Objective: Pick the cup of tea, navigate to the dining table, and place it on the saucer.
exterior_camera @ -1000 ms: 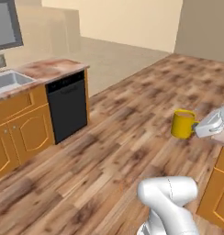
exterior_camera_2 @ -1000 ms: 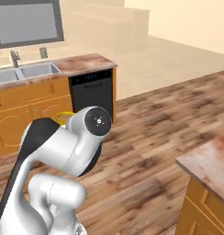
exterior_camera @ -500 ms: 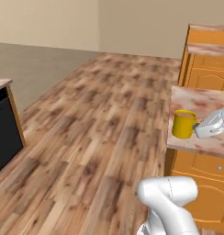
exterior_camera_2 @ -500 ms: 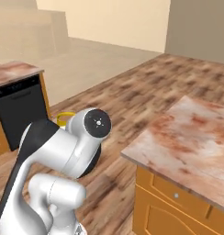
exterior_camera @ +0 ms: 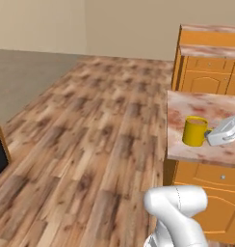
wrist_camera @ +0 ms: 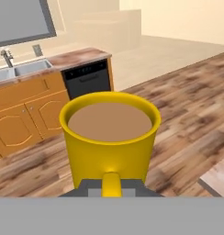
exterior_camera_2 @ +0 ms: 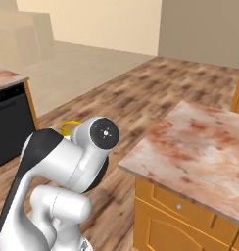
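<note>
The cup of tea (wrist_camera: 109, 137) is a yellow mug full of light brown liquid, its handle turned toward my hand. My gripper (wrist_camera: 111, 190) is shut on that handle. In the left base view the cup of tea (exterior_camera: 195, 130) hangs in the air in front of a low marble top, with the gripper (exterior_camera: 209, 137) at its right side. Its rim (exterior_camera_2: 69, 127) peeks out behind my arm in the right base view. A taller orange counter with a marbled top, likely the dining table (exterior_camera: 211, 43), stands at the back right. The saucer is out of view.
A shorter marble-topped orange island (exterior_camera: 206, 108) (exterior_camera_2: 200, 147) stands close on the right. A black dishwasher (exterior_camera_2: 9, 122) (wrist_camera: 88, 82) and a sink counter (wrist_camera: 22, 69) lie to the left and behind. Wood floor (exterior_camera: 100, 125) stretches ahead.
The whole picture has swung as the base turned: sink counter and dishwasher slid off left, the marble-topped counters came in on the right. The cup stays in the shut gripper.
</note>
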You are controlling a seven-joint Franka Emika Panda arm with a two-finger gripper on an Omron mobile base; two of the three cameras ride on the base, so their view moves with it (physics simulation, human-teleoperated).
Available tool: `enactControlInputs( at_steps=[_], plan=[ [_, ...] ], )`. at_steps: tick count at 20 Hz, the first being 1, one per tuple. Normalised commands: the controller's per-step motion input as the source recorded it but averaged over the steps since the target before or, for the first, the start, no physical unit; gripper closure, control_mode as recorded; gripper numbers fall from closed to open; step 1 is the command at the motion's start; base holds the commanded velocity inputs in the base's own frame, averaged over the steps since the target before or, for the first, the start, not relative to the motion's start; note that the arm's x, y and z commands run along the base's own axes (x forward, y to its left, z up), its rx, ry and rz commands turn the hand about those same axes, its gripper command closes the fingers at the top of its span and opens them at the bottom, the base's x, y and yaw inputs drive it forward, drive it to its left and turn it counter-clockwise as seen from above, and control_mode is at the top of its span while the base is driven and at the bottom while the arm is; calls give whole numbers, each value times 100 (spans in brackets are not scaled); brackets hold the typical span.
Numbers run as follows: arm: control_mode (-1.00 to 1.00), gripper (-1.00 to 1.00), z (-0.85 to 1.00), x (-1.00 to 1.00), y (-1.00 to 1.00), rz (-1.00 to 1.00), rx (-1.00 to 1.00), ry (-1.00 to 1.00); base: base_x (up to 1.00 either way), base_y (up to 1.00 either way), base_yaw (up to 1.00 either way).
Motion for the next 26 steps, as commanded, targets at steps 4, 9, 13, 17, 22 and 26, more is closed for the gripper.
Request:
enactControlInputs(
  at_steps=[4, 9, 13, 17, 22, 26],
  plan=[
    [100, 100, 0, 0, 0, 0, 0, 0, 23, 48, -30],
    [100, 100, 0, 0, 0, 0, 0, 0, 61, 35, -58],
    [100, 100, 0, 0, 0, 0, 0, 0, 43, 17, -69],
    [100, 100, 0, 0, 0, 0, 0, 0, 7, 32, -72],
    [100, 100, 0, 0, 0, 0, 0, 0, -5, 36, -58],
    [100, 100, 0, 0, 0, 0, 0, 0, -18, 48, -40]
  ],
)
